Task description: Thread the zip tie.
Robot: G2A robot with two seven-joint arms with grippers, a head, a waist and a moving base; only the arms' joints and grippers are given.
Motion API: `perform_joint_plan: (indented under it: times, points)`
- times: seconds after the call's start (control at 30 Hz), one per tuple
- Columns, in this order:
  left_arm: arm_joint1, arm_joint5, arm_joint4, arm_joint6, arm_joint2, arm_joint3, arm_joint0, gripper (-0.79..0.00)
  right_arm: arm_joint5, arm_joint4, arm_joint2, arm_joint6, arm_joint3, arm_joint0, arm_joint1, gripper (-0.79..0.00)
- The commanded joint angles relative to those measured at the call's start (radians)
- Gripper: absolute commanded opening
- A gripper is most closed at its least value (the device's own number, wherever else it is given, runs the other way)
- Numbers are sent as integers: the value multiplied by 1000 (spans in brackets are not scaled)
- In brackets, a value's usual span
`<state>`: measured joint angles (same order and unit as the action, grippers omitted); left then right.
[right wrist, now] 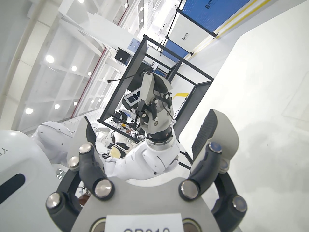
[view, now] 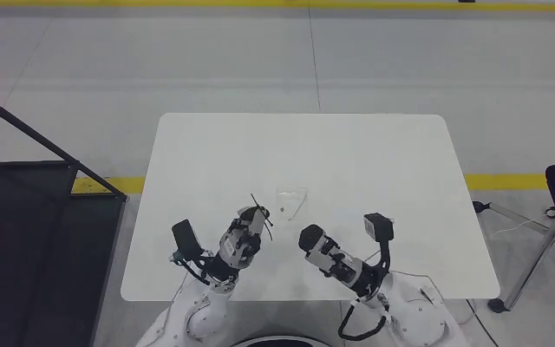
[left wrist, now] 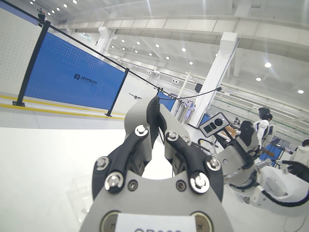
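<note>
A thin black zip tie (view: 261, 209) is pinched between the pads of my left gripper (view: 257, 219), which is raised above the table's near side. In the left wrist view this gripper (left wrist: 155, 103) is shut on the tie, and the strap curves away to its small head (left wrist: 219, 89). My right gripper (view: 306, 236) hovers just to the right of it, apart from the tie. Its fingers (right wrist: 207, 131) stand wide open with nothing between them (right wrist: 149, 118), facing the left gripper and the tie (right wrist: 120, 78).
A small clear plastic container (view: 292, 199) lies on the white table (view: 364, 156) just beyond the two grippers. A black frame (view: 39, 147) stands off the table's left edge.
</note>
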<state>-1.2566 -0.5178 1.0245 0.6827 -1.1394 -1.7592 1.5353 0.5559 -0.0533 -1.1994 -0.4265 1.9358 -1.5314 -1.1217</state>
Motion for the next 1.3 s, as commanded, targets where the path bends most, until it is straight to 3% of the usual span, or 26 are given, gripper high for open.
perform_joint_plan:
  times: [0.0, 0.03, 0.17, 0.27, 0.37, 0.77, 0.97, 1.27]
  points:
    - [1, -14, -30, -26, -8, -12, 6, -785, 4, -48, 16, 32, -14, 13, -5, 0]
    - [2, -23, -45, -36, -10, -16, 9, -785, 4, -63, 25, 42, -19, 19, -7, 0]
    - [3, -34, -71, -63, -24, -28, 16, -785, -7, -152, 52, 101, -35, 34, -15, -203]
    - [3, -37, -80, -73, -29, -33, 20, -785, -5, -191, 76, 123, -40, 40, -20, -234]
    - [2, -47, -94, -90, -30, -34, 21, -785, 2, -213, 90, 143, -44, 43, -23, -363]
    - [-4, -47, -91, -108, -15, -25, 14, -785, -2, -270, 134, 191, -60, 63, -36, -406]
    - [-7, -46, -88, -109, -9, -19, 12, -785, 2, -291, 143, 198, -58, 60, -39, -480]
    - [-11, -47, -77, -111, -3, -12, 11, -785, 3, -297, 144, 205, -60, 60, -41, -480]
